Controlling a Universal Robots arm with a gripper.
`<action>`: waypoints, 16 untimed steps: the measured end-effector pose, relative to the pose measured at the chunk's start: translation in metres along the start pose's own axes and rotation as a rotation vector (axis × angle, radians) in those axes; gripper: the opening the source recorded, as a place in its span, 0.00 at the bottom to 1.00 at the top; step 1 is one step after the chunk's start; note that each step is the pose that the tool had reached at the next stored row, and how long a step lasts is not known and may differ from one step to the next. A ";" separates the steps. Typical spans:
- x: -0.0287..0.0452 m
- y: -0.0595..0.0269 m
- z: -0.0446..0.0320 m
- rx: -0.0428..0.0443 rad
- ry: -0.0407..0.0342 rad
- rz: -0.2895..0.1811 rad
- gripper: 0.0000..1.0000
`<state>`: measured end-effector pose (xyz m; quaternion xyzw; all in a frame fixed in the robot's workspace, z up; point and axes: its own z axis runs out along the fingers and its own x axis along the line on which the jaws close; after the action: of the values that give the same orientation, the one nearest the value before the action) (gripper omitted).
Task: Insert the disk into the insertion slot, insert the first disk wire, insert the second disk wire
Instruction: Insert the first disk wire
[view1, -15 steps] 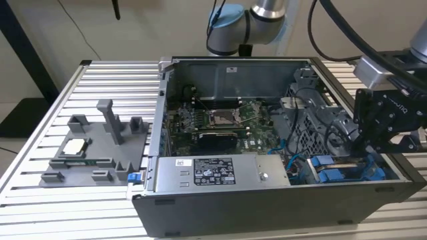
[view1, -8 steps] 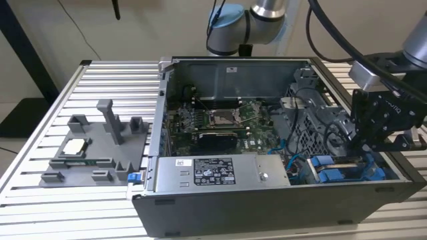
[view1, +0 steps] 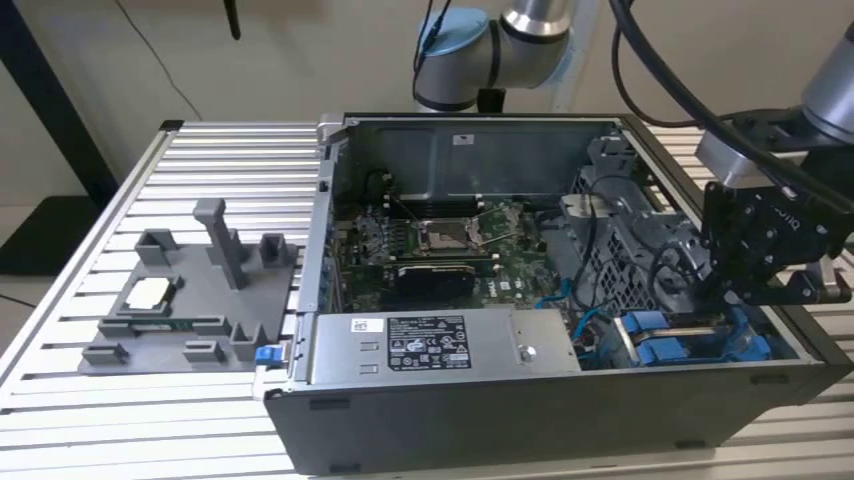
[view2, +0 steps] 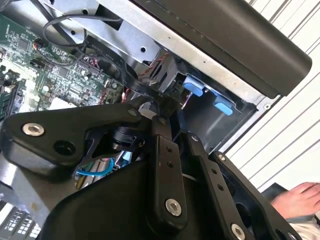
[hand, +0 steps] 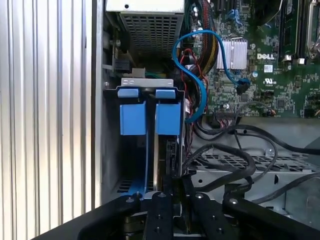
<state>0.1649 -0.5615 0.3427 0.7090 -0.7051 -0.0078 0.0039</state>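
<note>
Hanging over the drive bay (hand: 112, 150) at the corner of the open computer case (view1: 534, 420) on the exterior view's right, the gripper (view1: 727, 305) points down into the bay; in both wrist views its jaws stand close together with only a narrow gap, the gripper (hand: 179, 192) sitting right at the near end of the disk (hand: 167, 150); whether the jaws actually pinch the disk I cannot tell. The disk stands on edge in one slot of the bay, its blue carrier face showing at the far end; a second blue carrier (hand: 132, 117) sits just beside it in the neighbouring slot. A blue cable (hand: 200, 85) loops from the motherboard (hand: 280, 75) down beside the bay; black cables (hand: 235, 155) lie over the perforated metal next to the gripper. In the exterior view the power supply (view1: 427, 345) with its white sticker fills the front of the case; a grey fixture tray (view1: 174, 330) lies on the slatted table (view1: 134, 430), well apart on that view's left. In the second wrist view the gripper (view2: 177, 135) shows before the bay, and a person's hand (view2: 300, 197) rests on the table outside the case.
</note>
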 end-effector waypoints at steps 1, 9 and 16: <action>0.0000 -0.0001 0.0004 0.0009 0.0002 0.000 0.19; 0.0000 -0.0003 -0.0032 0.0011 -0.0002 0.012 0.19; 0.0006 -0.0002 -0.0024 0.0026 0.0026 0.044 0.19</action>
<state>0.1652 -0.5622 0.3451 0.6932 -0.7207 -0.0059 0.0040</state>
